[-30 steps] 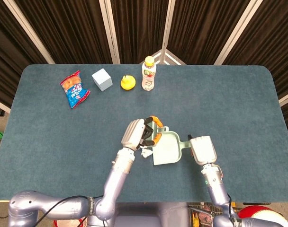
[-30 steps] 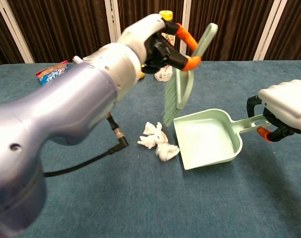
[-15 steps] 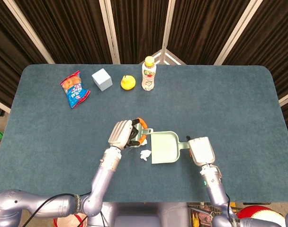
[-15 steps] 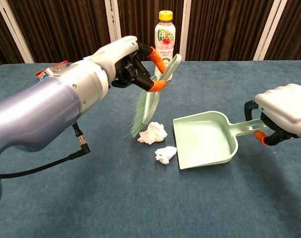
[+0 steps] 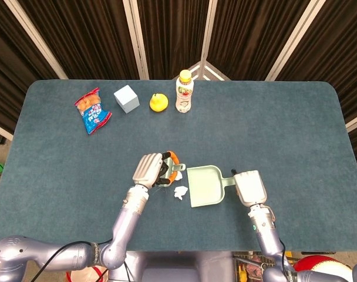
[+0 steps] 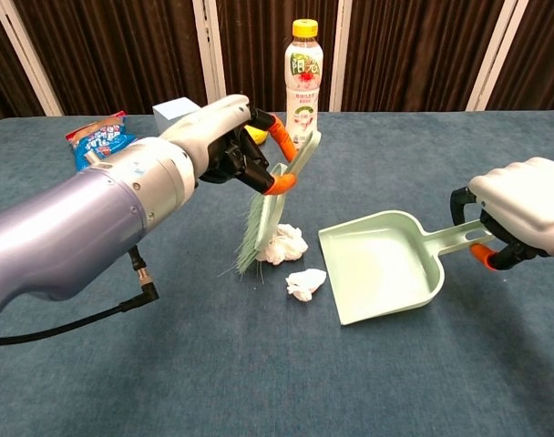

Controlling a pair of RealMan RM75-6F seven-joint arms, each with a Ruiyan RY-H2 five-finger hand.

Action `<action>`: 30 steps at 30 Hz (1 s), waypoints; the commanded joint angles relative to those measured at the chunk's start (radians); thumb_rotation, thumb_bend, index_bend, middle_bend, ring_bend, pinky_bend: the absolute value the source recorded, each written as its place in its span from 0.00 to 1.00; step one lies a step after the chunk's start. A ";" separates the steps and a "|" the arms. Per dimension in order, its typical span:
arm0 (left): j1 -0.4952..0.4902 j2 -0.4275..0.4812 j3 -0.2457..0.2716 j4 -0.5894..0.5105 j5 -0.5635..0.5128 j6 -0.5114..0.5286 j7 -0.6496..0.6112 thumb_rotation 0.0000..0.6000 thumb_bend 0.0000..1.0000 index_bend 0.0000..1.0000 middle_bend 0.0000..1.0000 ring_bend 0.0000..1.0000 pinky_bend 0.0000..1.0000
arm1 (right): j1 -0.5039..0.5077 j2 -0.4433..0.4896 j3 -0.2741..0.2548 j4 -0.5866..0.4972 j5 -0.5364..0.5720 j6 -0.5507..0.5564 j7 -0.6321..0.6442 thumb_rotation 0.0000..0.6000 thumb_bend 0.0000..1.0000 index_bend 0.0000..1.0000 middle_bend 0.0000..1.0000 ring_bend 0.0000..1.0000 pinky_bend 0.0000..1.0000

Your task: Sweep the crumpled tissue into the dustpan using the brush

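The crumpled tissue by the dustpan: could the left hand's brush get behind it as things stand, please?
Probably yes: the left hand holds the brush with bristles just beside the crumpled tissue, opposite the dustpan, nothing between.

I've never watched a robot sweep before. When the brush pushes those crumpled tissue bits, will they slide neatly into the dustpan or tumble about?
The crumpled tissue looks airy, so it is probably very light and may tumble rather than slide. The table looks fabric-covered, so it might snag. The brush bristles look soft and could bend over it. The dustpan seems tilted, perhaps lip-down.

Head view looks straight down; chest view faces forward, low, sharing the table (image 5: 296,117).
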 commanded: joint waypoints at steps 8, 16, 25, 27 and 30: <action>-0.050 -0.112 -0.015 0.097 0.010 -0.010 -0.023 1.00 0.64 0.76 1.00 1.00 1.00 | 0.001 0.002 0.008 0.004 0.007 -0.003 -0.001 1.00 0.51 0.59 0.86 0.90 0.93; -0.094 -0.220 -0.041 0.161 0.037 -0.004 -0.049 1.00 0.63 0.76 1.00 1.00 1.00 | -0.002 0.011 0.013 0.009 0.015 -0.008 0.014 1.00 0.51 0.59 0.86 0.90 0.93; -0.145 -0.308 -0.096 0.206 0.159 0.022 -0.139 1.00 0.62 0.76 1.00 1.00 1.00 | -0.003 0.018 0.012 -0.007 0.008 -0.005 0.018 1.00 0.51 0.59 0.86 0.90 0.93; -0.149 -0.315 -0.098 0.212 0.189 0.024 -0.165 1.00 0.62 0.76 1.00 1.00 1.00 | -0.003 0.020 0.012 -0.010 0.008 -0.005 0.017 1.00 0.51 0.59 0.86 0.90 0.93; -0.145 -0.314 -0.094 0.221 0.224 0.028 -0.194 1.00 0.62 0.76 1.00 1.00 1.00 | -0.003 0.024 0.013 -0.013 0.009 -0.005 0.016 1.00 0.51 0.59 0.86 0.90 0.93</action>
